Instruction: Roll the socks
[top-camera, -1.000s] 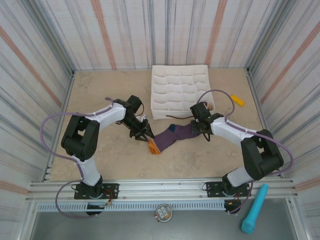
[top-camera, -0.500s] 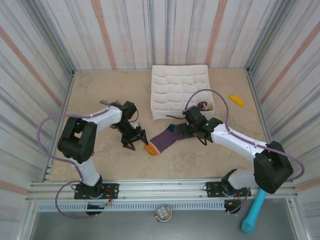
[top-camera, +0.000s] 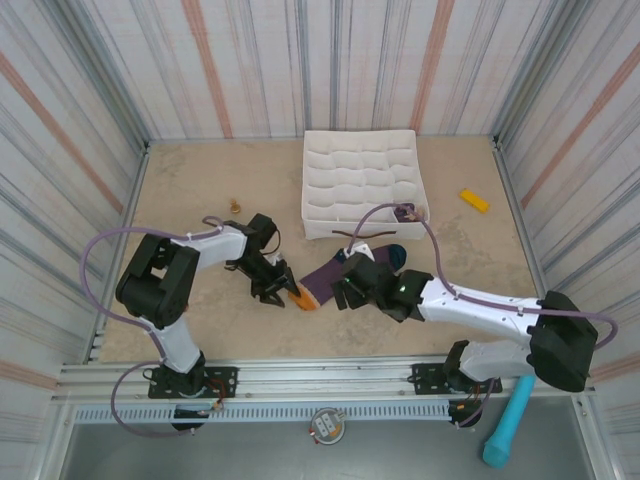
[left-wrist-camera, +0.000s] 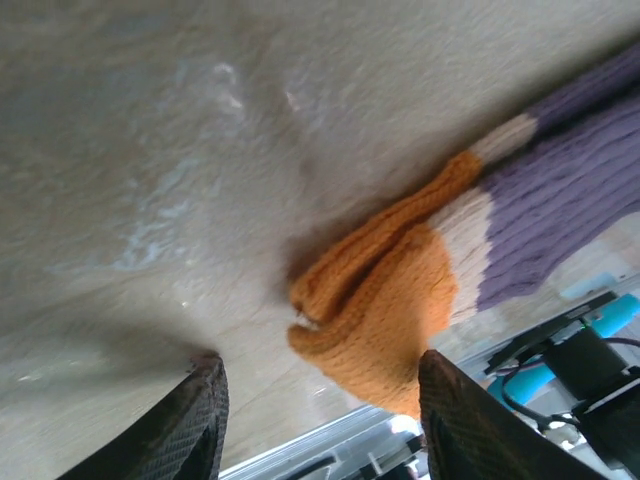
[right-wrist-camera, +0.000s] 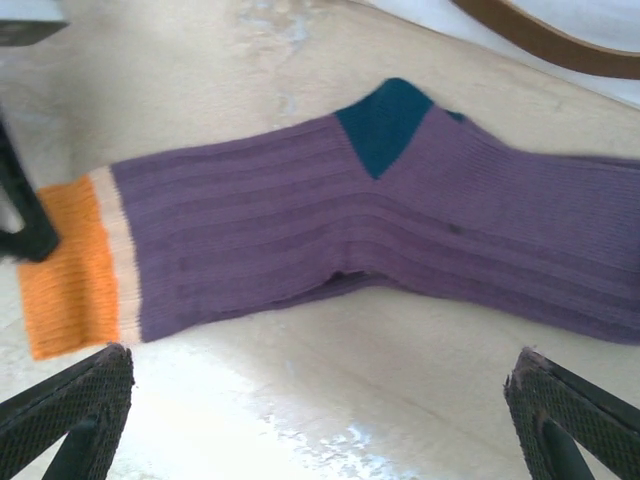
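Note:
The socks (top-camera: 324, 276) lie stacked flat on the table, purple with orange toes (top-camera: 304, 297) to the left and a teal heel (top-camera: 395, 254) to the right. In the left wrist view both orange toes (left-wrist-camera: 385, 300) lie one on the other, reaching in between the fingers of my left gripper (left-wrist-camera: 320, 430), which is open and not clamping them. In the top view my left gripper (top-camera: 277, 291) sits at the toe end. My right gripper (top-camera: 348, 291) hovers over the socks' middle. Its fingers stand wide open (right-wrist-camera: 320, 420) on the near side of the purple socks (right-wrist-camera: 330, 240).
A white compartmented tray (top-camera: 360, 185) stands behind the socks, with a small dark item (top-camera: 407, 211) at its near right corner. A yellow piece (top-camera: 474, 200) lies at the right, a small brown bit (top-camera: 236, 205) at the left. A teal brush (top-camera: 508, 418) lies beyond the front rail.
My right gripper let go of the cuff end, opened wide and moved left and nearer, over the socks' middle. My left gripper drew back from the toes, then came in again.

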